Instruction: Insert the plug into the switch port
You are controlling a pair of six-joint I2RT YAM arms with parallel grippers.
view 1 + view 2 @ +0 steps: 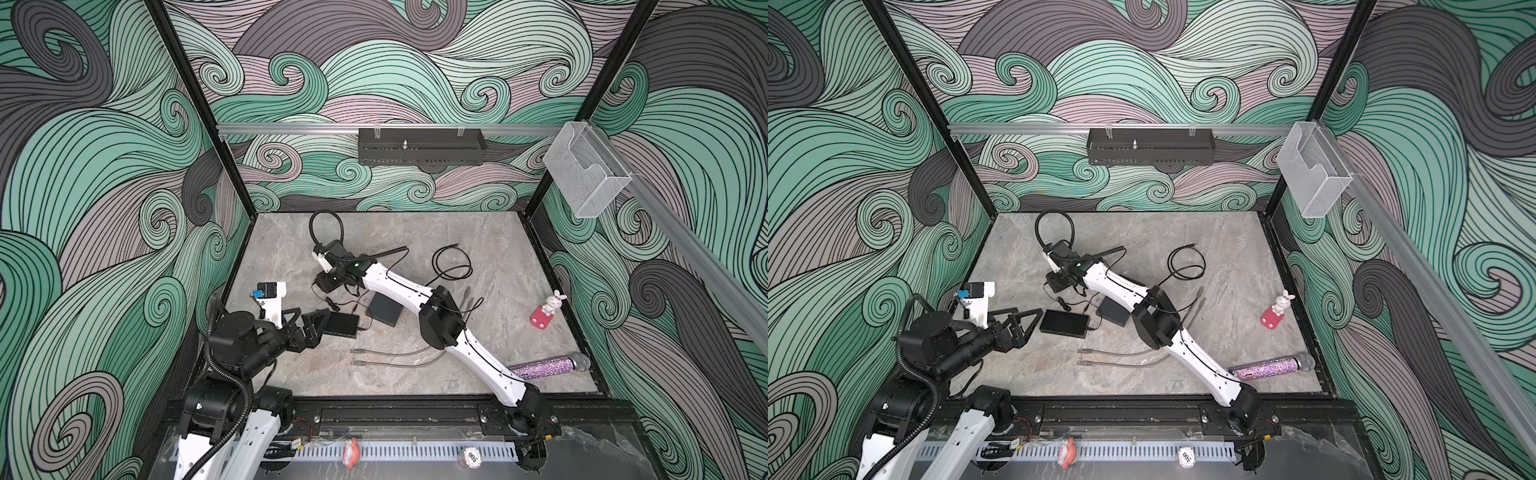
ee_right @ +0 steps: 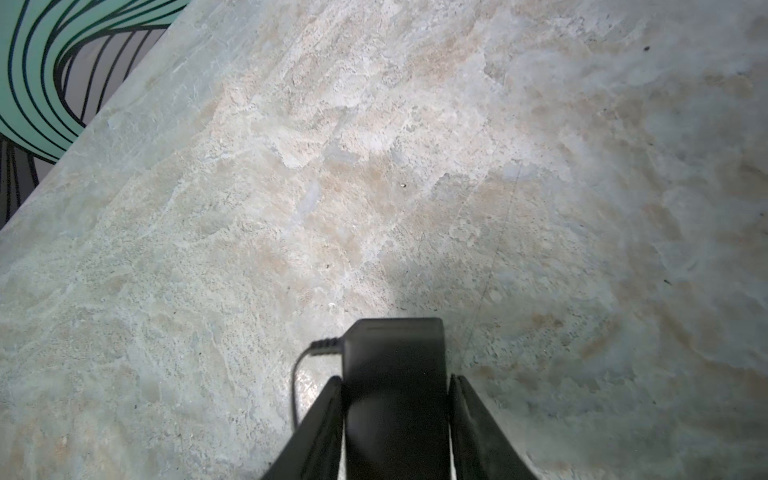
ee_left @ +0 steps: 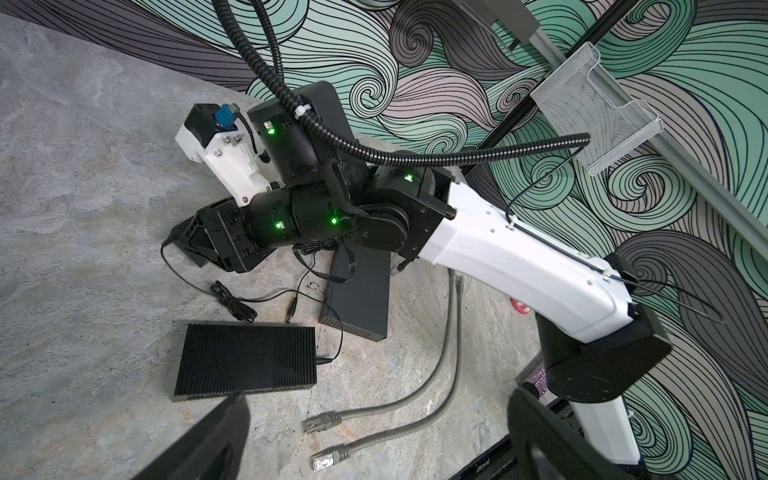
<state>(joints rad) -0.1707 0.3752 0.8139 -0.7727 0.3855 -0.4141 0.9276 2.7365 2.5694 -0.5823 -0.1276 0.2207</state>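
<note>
The switch (image 3: 361, 299), a flat dark grey box, lies mid-table under my right arm in both top views (image 1: 384, 309) (image 1: 1113, 311). A small barrel plug (image 3: 291, 311) on a thin black cable lies loose beside it. Another cable leads to a black power adapter (image 2: 395, 353) standing between the fingers of my right gripper (image 2: 395, 378) (image 1: 322, 286). The fingers stand on either side of the adapter, with thin slivers of light between. Two grey network cable plugs (image 3: 322, 422) (image 3: 330, 457) lie on the table below my left gripper (image 3: 378, 397) (image 1: 316, 328), which is wide open and empty.
A black ribbed box (image 3: 245, 361) with a thin cable plugged in lies just ahead of the left gripper. A coiled black cable (image 1: 451, 264), a bunny toy (image 1: 546, 309) and a glitter microphone (image 1: 548, 365) lie to the right. Patterned walls close in the table.
</note>
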